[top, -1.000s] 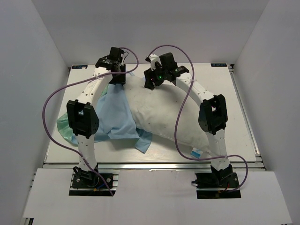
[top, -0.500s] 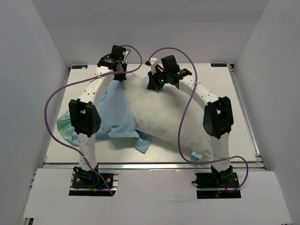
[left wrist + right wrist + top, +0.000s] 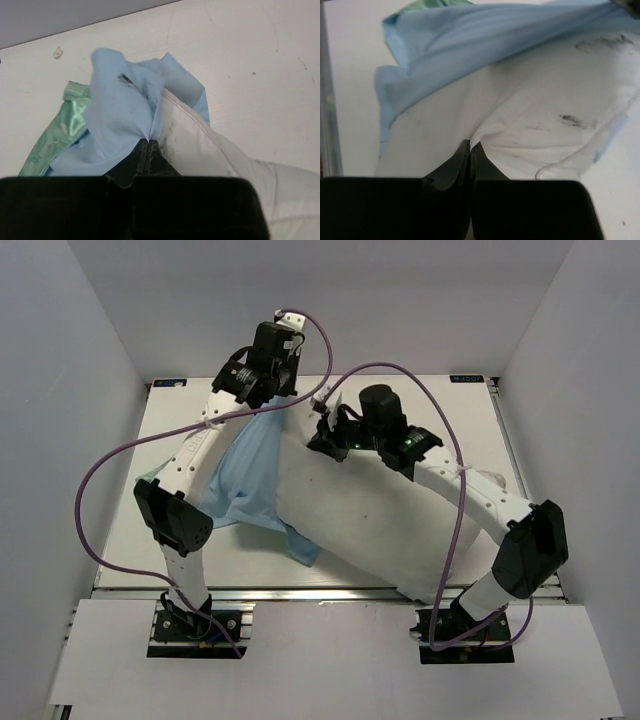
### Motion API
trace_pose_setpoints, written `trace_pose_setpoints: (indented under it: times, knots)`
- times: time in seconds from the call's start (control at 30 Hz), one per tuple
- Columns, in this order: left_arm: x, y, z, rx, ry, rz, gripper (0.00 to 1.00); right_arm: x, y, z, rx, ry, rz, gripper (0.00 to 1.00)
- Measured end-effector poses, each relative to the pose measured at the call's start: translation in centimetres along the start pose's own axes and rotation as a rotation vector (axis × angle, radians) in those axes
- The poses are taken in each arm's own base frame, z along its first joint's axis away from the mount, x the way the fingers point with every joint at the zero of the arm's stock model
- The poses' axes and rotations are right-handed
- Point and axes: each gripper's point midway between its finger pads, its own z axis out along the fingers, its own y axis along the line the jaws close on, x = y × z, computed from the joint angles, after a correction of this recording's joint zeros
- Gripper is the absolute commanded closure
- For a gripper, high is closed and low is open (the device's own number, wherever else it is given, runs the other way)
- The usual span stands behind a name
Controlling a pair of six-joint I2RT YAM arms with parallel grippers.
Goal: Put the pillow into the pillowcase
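— While both arms reach over the far half of the table, what does each one have?

— The left gripper has its jaws pressed together on a bunch of the pillowcase, plain blue face out, lifted off the table at about 11 o'clock in the overhead view. The right gripper is pinched tight on a small fold of the pillow, near the cushion's own 12 o'clock edge.

— And where do the two things lie?

— The pillow sprawls from the table's centre toward 4 o'clock, and its near corner reaches the front edge under the right arm. The pillowcase spreads on its 9 o'clock side and overlaps the pillow's far-left corner. A strip of the green face shows at the cloth's 9 o'clock edge.

— Is the pillow inside yet?

— Hardly, I'd say. Only that one corner seems tucked under blue cloth. I can't tell whether the left grip has one layer or both.

— What worries you?

— If both layers are pinched, the mouth won't open and the pillow will just shove the case along. The right pinch is a thin fold on a plump, heavy-looking cushion, so a firm pull could slip it free. The corner at 5 o'clock also sits so near the edge that a drag that way might tip it off the table.
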Motion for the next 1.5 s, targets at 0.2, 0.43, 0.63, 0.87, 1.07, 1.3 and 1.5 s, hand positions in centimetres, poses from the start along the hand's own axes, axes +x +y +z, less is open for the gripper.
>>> trace_pose_setpoints:
  times: [0.2, 0.43, 0.63, 0.87, 1.07, 1.3, 1.5]
  knots:
    - [-1.1, 1.1, -0.5, -0.074, -0.046, -0.03, 1.0, 0.4, 3.9, 1.2, -0.118, -0.04, -0.051, 1.0]
    - [-1.3, 0.6, -0.7, -0.039, -0.06, -0.031, 1.0, 1.1, 5.2, 1.4, -0.139, -0.088, -0.083, 1.0]
    - [-0.8, -0.8, -3.4, 0.091, -0.109, -0.006, 1.0, 0.4, 6.1, 3.0, -0.231, -0.108, -0.083, 1.0]
    - [-1.6, -2.3, -5.2, 0.192, -0.14, 0.014, 1.0, -1.1, 6.2, 4.3, -0.243, -0.193, -0.062, 1.0]
    - [-1.1, -2.9, -4.8, 0.253, -0.197, 0.01, 1.0, -1.4, 3.7, 7.7, -0.196, -0.312, 0.024, 1.0]
    - [2.2, -4.8, -10.2, 0.346, -0.239, -0.02, 1.0, 1.9, -1.4, 6.3, -0.01, -0.283, 0.274, 0.51]
    - [0.0, -2.6, -11.1, 0.228, -0.328, -0.109, 1.0, 0.2, -0.3, 1.6, 0.081, -0.25, 0.305, 0.28]
